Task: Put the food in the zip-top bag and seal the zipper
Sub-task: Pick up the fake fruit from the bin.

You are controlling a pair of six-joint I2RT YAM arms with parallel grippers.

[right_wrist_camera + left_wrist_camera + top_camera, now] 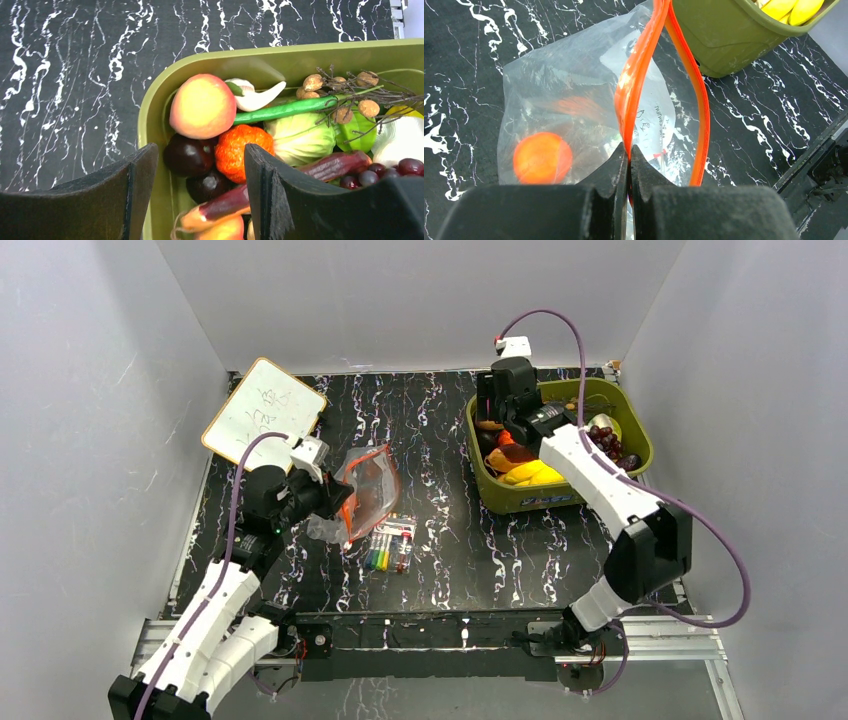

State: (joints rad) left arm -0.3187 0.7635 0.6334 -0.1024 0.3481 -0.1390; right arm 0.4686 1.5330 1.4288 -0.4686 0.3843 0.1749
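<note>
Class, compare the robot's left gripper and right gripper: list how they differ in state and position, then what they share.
The left gripper is shut, pinching the zipper; the right gripper is open, holding nothing. The left gripper is at the zip-top bag; the right gripper hovers over the green bin of food. Both are black.

Black marbled table (450, 550) carries whiteboard (264, 413), zip-top bag (368, 485), markers (391, 545), olive bin (530, 502).
</note>
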